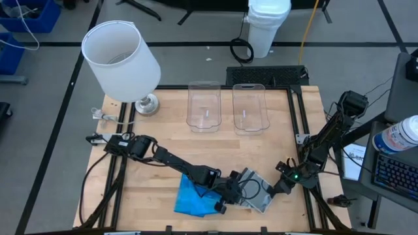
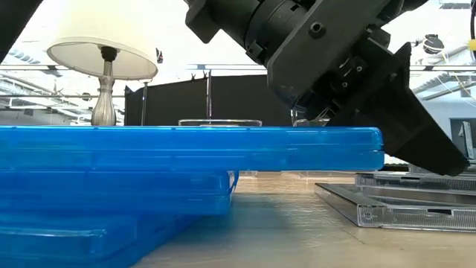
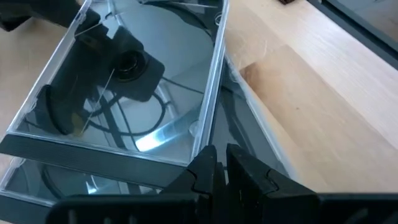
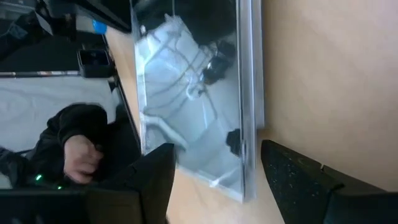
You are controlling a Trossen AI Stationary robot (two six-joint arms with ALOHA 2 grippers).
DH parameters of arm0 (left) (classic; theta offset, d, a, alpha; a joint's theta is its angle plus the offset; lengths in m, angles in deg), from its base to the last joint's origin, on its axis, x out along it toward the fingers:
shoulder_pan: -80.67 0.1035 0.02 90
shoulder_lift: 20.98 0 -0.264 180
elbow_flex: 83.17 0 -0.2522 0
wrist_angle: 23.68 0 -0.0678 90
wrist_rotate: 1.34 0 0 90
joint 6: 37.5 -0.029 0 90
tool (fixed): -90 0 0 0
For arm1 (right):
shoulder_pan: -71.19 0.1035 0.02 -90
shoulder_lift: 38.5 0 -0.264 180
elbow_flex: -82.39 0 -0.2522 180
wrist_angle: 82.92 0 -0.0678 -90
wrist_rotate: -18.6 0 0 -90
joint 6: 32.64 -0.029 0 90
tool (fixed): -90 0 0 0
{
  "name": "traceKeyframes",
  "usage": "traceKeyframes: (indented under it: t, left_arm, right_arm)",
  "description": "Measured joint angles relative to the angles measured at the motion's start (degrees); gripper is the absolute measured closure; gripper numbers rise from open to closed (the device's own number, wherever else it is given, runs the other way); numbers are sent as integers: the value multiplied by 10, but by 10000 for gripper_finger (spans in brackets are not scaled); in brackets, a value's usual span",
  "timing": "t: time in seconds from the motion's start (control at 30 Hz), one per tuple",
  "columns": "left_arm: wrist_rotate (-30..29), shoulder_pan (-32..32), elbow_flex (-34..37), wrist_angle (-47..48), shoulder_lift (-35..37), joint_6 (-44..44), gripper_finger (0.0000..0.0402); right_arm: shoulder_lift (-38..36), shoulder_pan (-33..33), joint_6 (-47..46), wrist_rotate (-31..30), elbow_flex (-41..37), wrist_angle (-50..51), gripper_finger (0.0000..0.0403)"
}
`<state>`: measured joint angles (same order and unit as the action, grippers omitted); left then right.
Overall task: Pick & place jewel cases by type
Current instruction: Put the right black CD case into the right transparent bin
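Note:
Several bright blue jewel cases [image 1: 191, 199] lie stacked near the table's near edge, and in the low view the top blue case [image 2: 186, 149] overhangs the ones below. To their right lies a stack of clear jewel cases [image 1: 256, 189] with dark inserts [image 3: 124, 87]. My left gripper [image 1: 225, 194] is shut, low between the two stacks, its tips [image 3: 219, 167] at the top clear case's edge. My right gripper [image 1: 279, 185] is open at the clear stack's right side. Its fingers [image 4: 217, 180] stand on either side of a case corner [image 4: 239, 183] without touching it. My left gripper's shut fingertips [image 3: 205, 165] are at the edge of the top clear case [image 3: 198, 152], coming at it low and slanting from the table's left. I cannot tell whether they touch it.
Two clear bins [image 1: 204, 106] [image 1: 249, 108] stand side by side at the table's far edge. A white-shaded lamp [image 1: 124, 59] stands at the far left corner. Bare wood lies between the bins and the cases. A person's hand and dark sleeve [image 4: 74, 146] show beyond the table.

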<state>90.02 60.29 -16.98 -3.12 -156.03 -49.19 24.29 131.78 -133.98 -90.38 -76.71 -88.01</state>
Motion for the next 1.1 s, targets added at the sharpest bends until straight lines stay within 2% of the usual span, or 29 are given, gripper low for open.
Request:
traceKeyframes:
  t: [0.2,0.37,0.83,1.1]
  left_arm:
    - [-9,-4,0,-8,1,-3,355]
    - [-14,-4,0,-7,1,-3,355]
    - [-14,-2,0,-14,1,-6,355]
    - [-14,0,0,-40,-10,-7,355]
  right_arm:
    - [0,15,-31,10,0,1,177]
    - [0,15,-33,-21,0,-1,181]
    - [0,16,-7,-34,0,-2,264]
    - [1,16,27,-65,-1,-22,288]
